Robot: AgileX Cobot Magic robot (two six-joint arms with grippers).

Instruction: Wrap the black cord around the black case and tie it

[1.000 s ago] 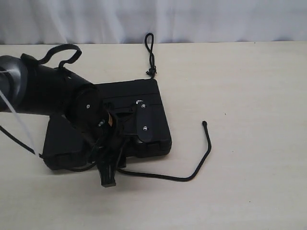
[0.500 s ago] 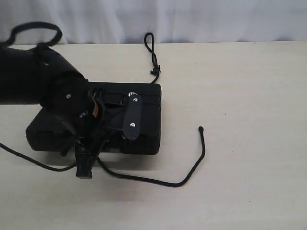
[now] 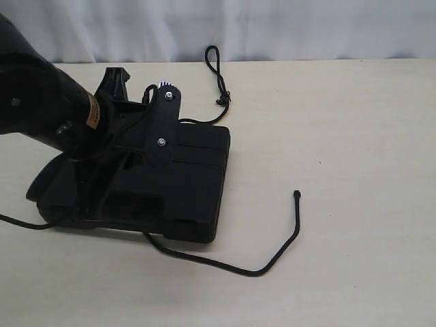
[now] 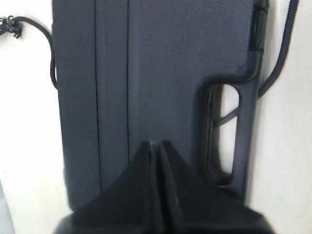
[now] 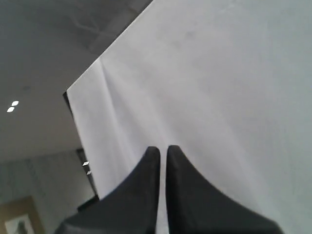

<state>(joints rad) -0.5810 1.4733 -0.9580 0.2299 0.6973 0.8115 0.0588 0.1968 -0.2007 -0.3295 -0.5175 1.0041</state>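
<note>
Left gripper (image 4: 157,144) is pinched closed, nothing between its tips, right above the black case (image 3: 180,187) on the table (image 3: 354,150). The black cord (image 3: 269,262) emerges at the case's far and near edges, free end curling off right. Right gripper (image 5: 159,149) closed too, empty, facing a white curtain (image 5: 219,97).

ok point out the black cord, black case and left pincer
black cord (image 3: 253,273), exterior view, bend of its loose stretch
black case (image 3: 184,184), exterior view, its lid
left pincer (image 4: 157,145), left wrist view, shut tips
</note>
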